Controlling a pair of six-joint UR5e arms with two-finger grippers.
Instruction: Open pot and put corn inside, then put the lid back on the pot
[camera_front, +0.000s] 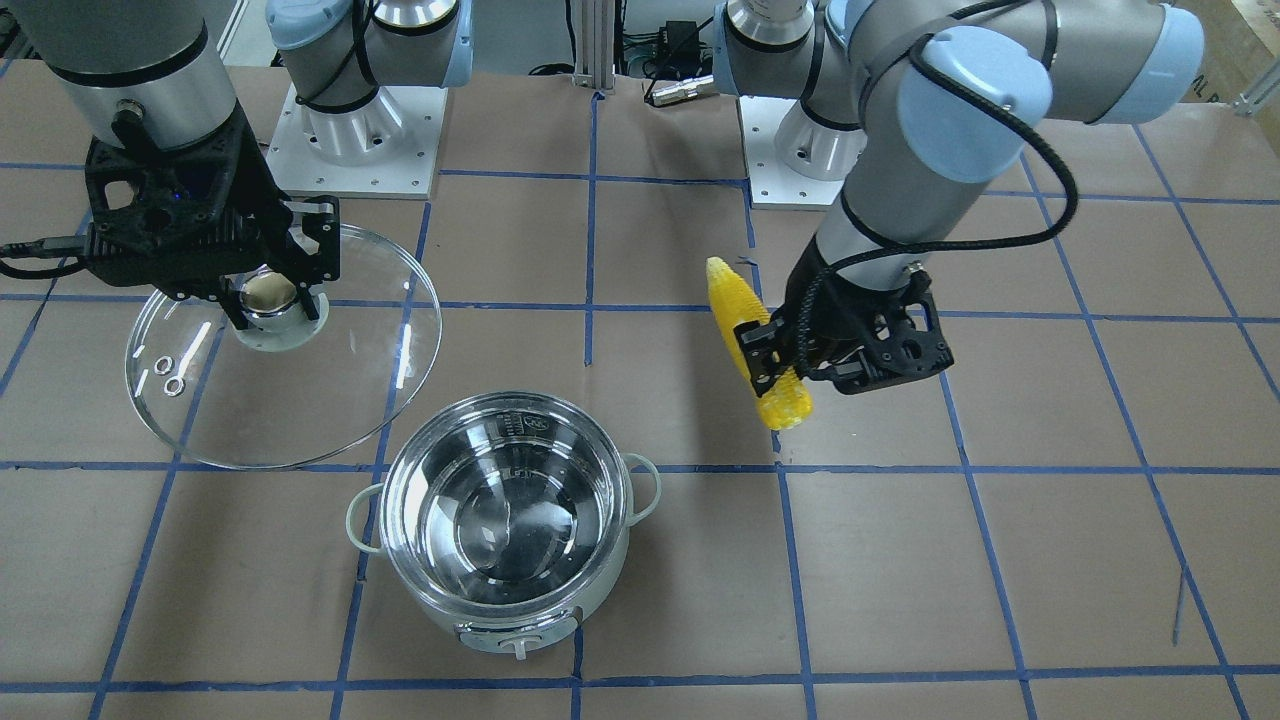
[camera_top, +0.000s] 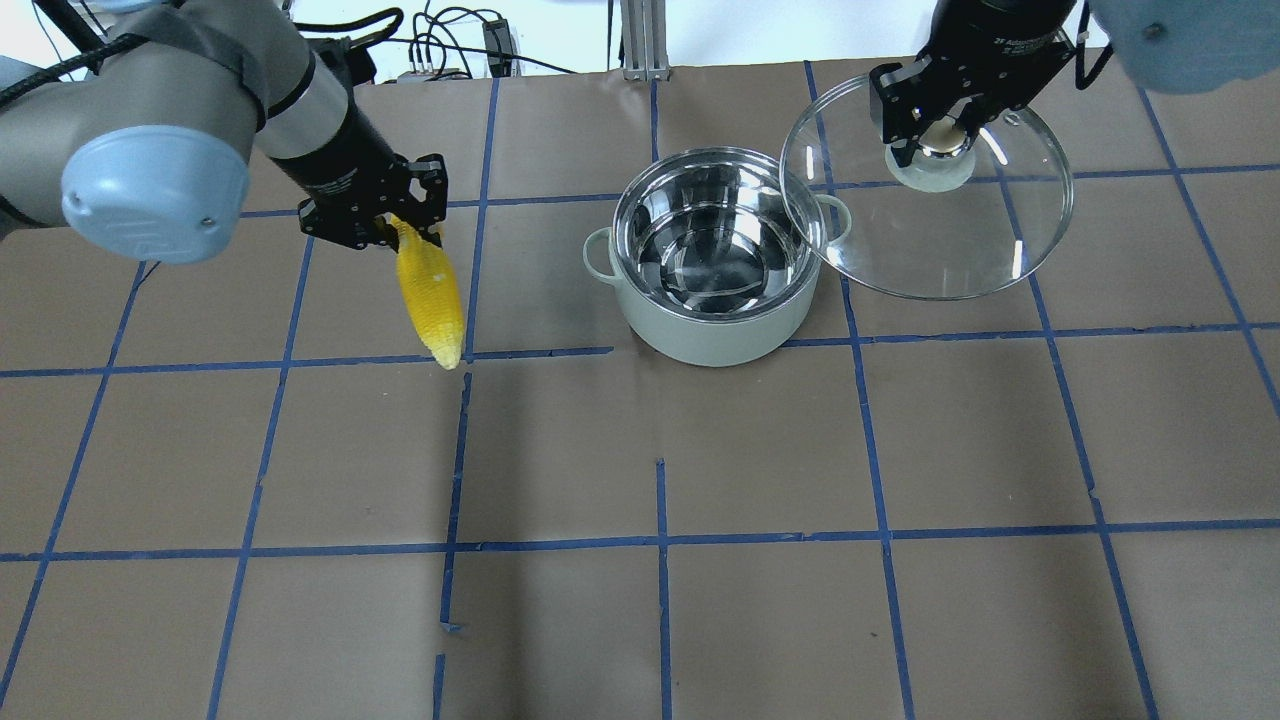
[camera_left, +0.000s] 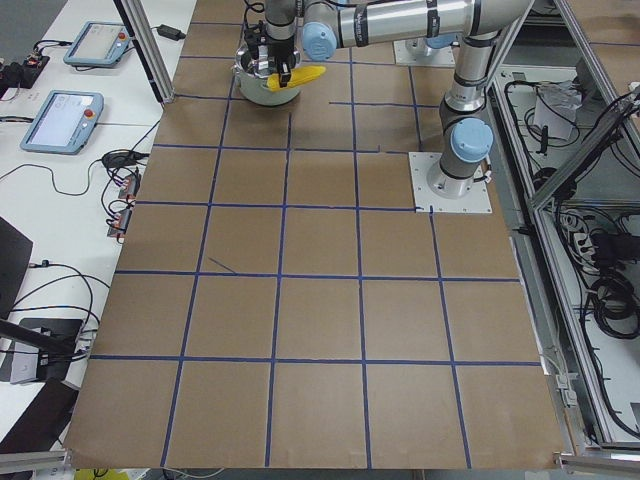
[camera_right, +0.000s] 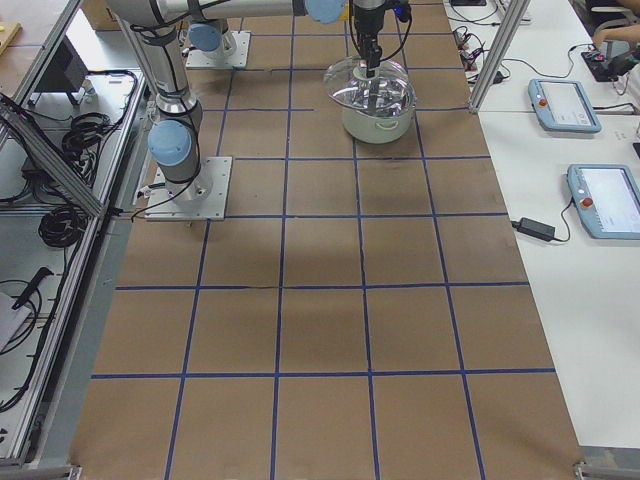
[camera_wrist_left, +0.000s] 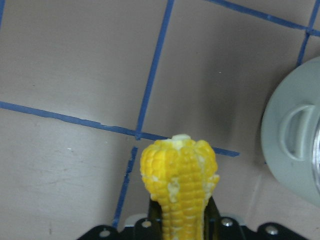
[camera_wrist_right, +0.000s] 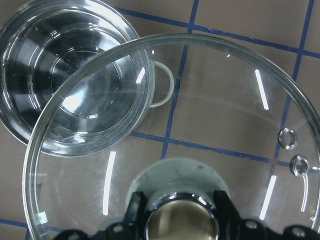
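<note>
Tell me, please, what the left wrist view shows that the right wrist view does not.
Only the left wrist view shows the corn, gripped by the left gripper. Only the right wrist view shows the lid, held by its knob in the right gripper, and the shiny empty inside of the pot. Both show part of the pot, one loop handle and the taped table.

pot (camera_wrist_left: 282, 162) cut by right edge, corn (camera_wrist_left: 180, 185) base below frame — lid (camera_wrist_right: 215, 100) rim cropped
</note>
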